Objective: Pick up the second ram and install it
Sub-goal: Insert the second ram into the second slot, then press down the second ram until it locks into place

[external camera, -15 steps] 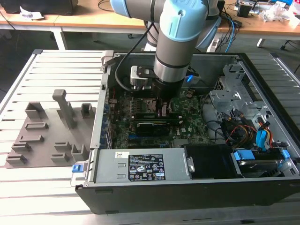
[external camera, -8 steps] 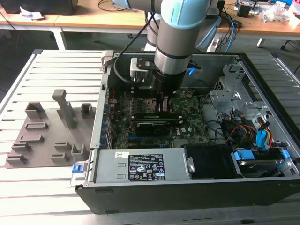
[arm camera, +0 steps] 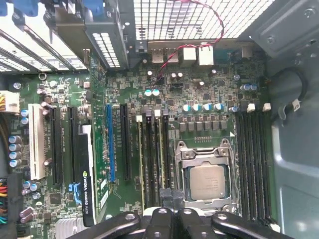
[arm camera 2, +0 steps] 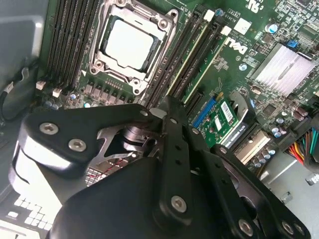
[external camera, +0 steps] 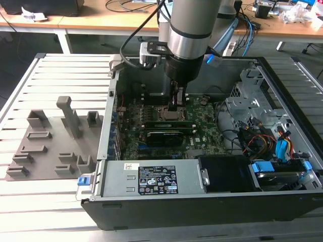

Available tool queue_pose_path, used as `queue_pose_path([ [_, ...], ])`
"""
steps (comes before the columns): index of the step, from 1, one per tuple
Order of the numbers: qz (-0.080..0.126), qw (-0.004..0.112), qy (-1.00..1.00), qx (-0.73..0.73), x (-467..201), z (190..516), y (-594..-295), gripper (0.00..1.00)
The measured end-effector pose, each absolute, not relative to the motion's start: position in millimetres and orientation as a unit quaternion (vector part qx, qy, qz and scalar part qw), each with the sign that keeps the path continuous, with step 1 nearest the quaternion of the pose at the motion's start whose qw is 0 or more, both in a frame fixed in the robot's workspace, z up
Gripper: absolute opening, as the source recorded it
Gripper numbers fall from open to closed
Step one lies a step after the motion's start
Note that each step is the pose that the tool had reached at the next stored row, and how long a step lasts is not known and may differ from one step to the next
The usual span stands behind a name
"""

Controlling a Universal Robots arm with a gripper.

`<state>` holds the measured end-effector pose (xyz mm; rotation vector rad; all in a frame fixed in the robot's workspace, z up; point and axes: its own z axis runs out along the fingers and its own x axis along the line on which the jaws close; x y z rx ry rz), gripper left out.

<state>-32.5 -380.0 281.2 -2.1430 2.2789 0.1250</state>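
Two narrow green sticks stand in the black slots beside the CPU socket (arm camera: 205, 181). The one running under my fingers I take as the second ram (arm camera: 162, 159) (arm camera 2: 199, 55), seated in line with its slot. My gripper (external camera: 174, 105) (arm camera 2: 168, 107) (arm camera: 172, 198) is shut, its fingers pressed together just over that stick's middle, close to the socket (external camera: 169, 114). I see nothing between the fingers. I cannot tell whether the tips touch the stick's top edge.
The open computer case (external camera: 262, 75) walls in the motherboard. A black graphics card (external camera: 164, 137) lies beside the memory slots, and the power supply (external camera: 151, 177) sits along the front. Loose cables (external camera: 257, 138) crowd the exterior view's right. A grey parts fixture (external camera: 50, 146) lies outside on the exterior view's left.
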Motion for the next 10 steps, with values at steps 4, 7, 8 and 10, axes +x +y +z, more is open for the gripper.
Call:
queue_pose_path([
  [4, 0.040, 0.005, 0.728, -0.684, -32.5, 281.6, -380.0, 0.11],
  [7, 0.040, 0.005, 0.728, -0.684, -32.6, 281.8, -380.0, 0.11],
  [8, 0.040, 0.005, 0.728, -0.684, -32.2, 281.8, -380.1, 0.11],
  [10, 0.040, 0.005, 0.728, -0.684, -24.8, 280.2, -380.0, 0.11],
])
